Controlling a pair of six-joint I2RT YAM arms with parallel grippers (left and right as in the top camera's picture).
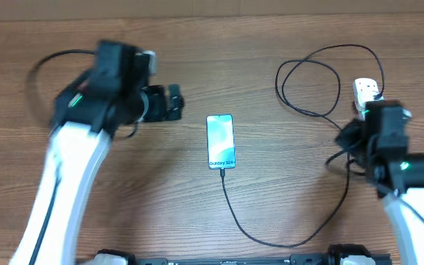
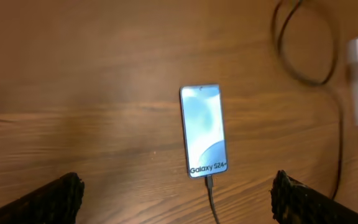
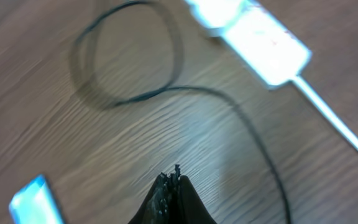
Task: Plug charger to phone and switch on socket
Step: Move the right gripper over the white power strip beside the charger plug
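The phone (image 1: 220,140) lies screen-up mid-table, reading "Galaxy S24+". It shows in the left wrist view (image 2: 203,130) and at the lower left of the right wrist view (image 3: 35,200). The charger (image 1: 271,234), a thin black cable, is plugged into the phone's near end (image 2: 209,184) and loops away to the right (image 3: 166,87). The socket (image 1: 366,91), a white power strip, lies at the right edge, partly hidden by my right arm; it is blurred in the right wrist view (image 3: 253,37). My left gripper (image 1: 174,102) is open and empty, left of the phone. My right gripper (image 3: 174,177) is shut and empty, near the socket.
The socket's thick white cord (image 3: 337,121) runs off towards the near edge of the table. Cable loops (image 1: 308,81) lie on the wooden table between the phone and the socket. A black cable (image 1: 50,62) arcs behind my left arm.
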